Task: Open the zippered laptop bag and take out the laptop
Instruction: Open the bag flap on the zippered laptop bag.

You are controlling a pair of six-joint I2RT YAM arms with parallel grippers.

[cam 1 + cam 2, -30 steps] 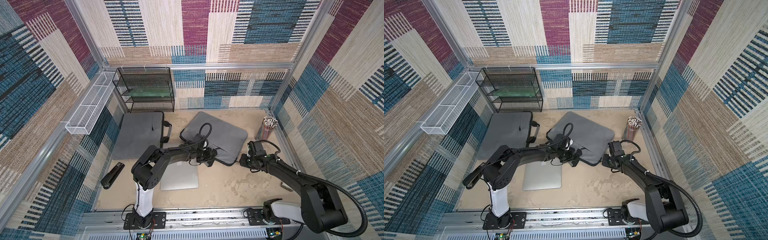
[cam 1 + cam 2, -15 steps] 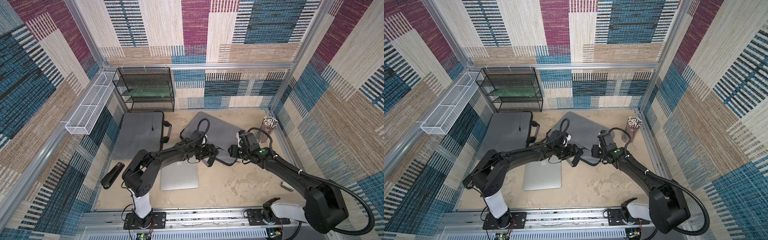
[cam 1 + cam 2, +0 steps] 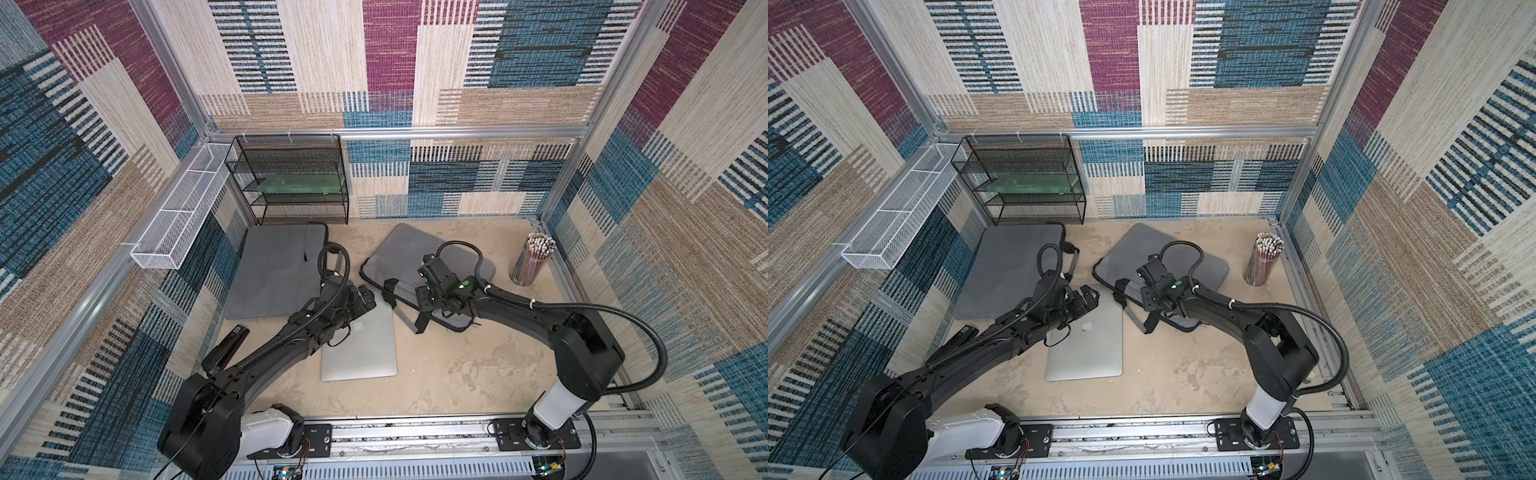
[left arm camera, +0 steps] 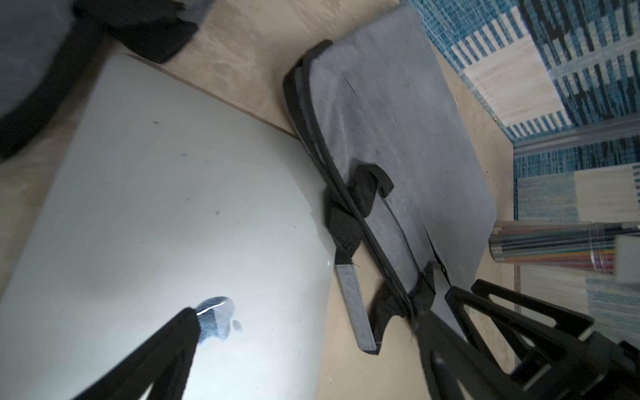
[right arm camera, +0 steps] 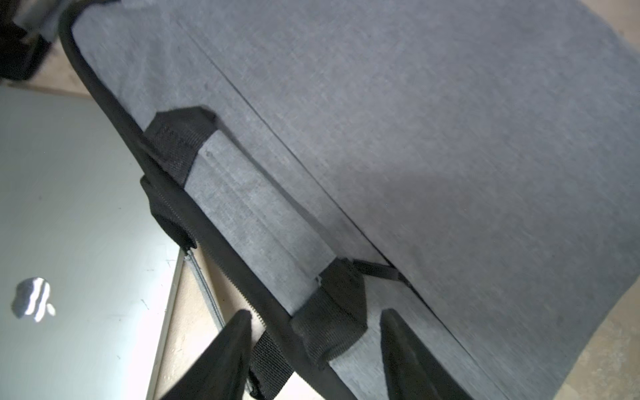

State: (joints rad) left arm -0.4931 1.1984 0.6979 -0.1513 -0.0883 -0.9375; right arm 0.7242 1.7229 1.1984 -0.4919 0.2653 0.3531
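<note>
While laptop (image 3: 365,349) lies out, bag (image 3: 399,253) seemingly unzipped

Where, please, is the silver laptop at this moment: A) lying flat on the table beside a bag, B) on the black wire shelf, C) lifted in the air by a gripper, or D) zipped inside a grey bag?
A: in a top view the laptop lies flat on the table, fully outside the bag next to it.

Top views bright and evenly lit; wrist views motion-blurred, with glare on the laptop (image 5: 76,242).
</note>
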